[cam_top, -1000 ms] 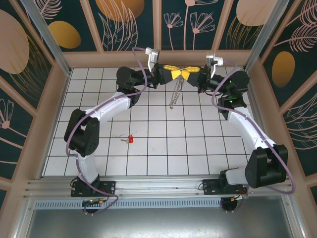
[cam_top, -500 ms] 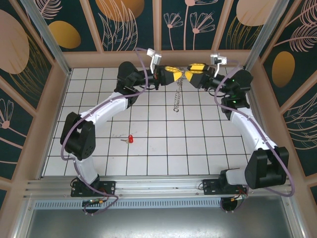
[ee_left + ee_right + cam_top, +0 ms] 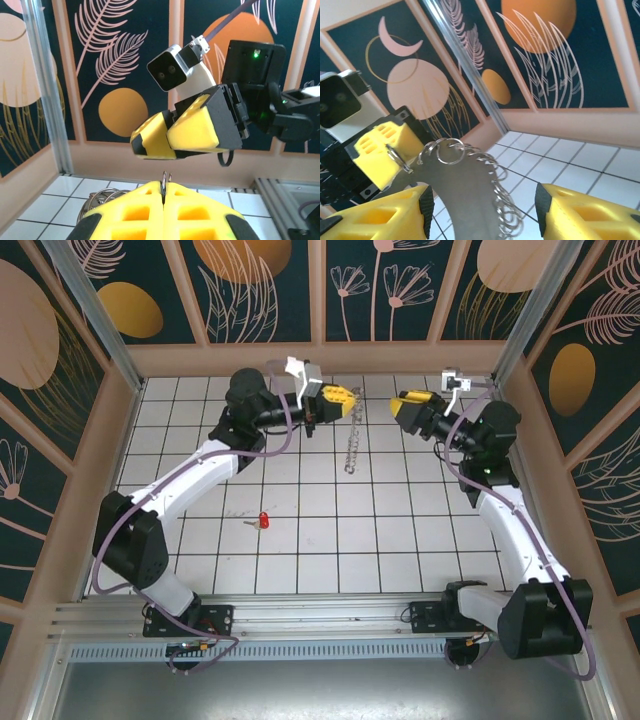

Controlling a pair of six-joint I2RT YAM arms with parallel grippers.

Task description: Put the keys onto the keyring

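The keyring [image 3: 352,445] hangs edge-on from my left gripper [image 3: 335,398], high over the far tiles. In the left wrist view that gripper [image 3: 164,192] is shut, pinching one small metal loop of the keyring [image 3: 165,178]; more loops show at the lower left. My right gripper [image 3: 408,405] stands open a little to the right, apart from the hoop. In the right wrist view its fingers [image 3: 380,215] sit wide either side of the pale keyring [image 3: 470,192], not touching it, and the left gripper [image 3: 377,150] shows at the left. The red-headed key [image 3: 264,519] lies on the tiles left of centre.
The wooden back wall [image 3: 320,358] runs close behind both grippers. Framed side walls close in the white tiled floor [image 3: 400,540]. The right arm's camera housing [image 3: 172,67] faces the left gripper.
My right gripper has opened, let go of the keyring and drawn back to the right. The left gripper has shifted slightly left, and the keyring now hangs from it alone.
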